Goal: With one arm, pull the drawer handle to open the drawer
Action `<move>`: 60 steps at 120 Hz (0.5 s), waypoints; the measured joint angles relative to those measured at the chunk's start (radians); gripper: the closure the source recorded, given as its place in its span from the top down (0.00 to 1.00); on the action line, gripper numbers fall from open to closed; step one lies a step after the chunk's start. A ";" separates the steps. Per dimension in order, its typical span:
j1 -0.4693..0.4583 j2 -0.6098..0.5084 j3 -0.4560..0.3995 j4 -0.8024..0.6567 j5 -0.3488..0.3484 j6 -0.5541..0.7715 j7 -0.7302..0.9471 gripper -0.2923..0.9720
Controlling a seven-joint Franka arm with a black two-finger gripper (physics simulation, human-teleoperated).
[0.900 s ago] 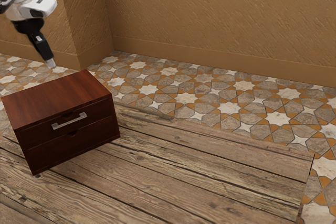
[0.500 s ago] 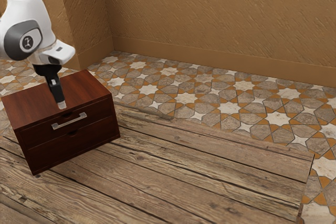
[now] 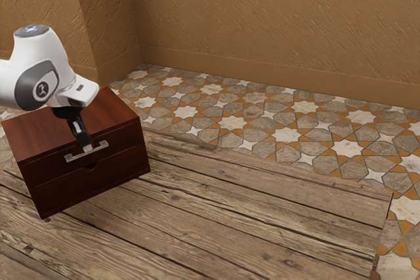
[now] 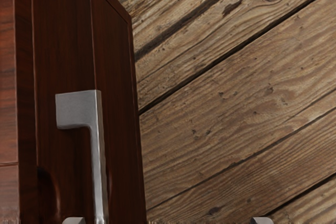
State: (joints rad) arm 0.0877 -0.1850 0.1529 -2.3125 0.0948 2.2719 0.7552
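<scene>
Drawer handle (image 3: 97,147): silver bar across the upper drawer front (image 3: 125,137), at the exterior view's left, on the dark wooden cabinet (image 3: 98,176); front flush, not yet pulled. Gripper (image 3: 85,145) pointing down at the bar's middle, jaws wide apart, bar between them, nothing gripped. Risk: closing too shallow and slipping off during the pull; pulling off-axis and jamming the drawer, or dragging the whole cabinet over the plank floor (image 3: 249,221) toward the exterior view's right.

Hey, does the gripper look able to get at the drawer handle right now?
Likely yes: the gripper hangs right at the silver handle, its fingers open either side of the bar, and nothing stands between them.
</scene>
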 joint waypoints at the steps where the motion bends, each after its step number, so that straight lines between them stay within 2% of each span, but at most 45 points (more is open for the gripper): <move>1: 0.002 0.000 0.000 -0.002 0.000 0.003 -0.001 0.52; 33: 0.012 0.014 0.001 -0.038 0.001 0.066 -0.039 0.44; 60: 0.041 0.053 0.001 -0.039 0.001 0.103 -0.058 0.42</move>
State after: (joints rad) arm 0.1288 -0.1322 0.1536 -2.3520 0.0963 2.3748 0.6969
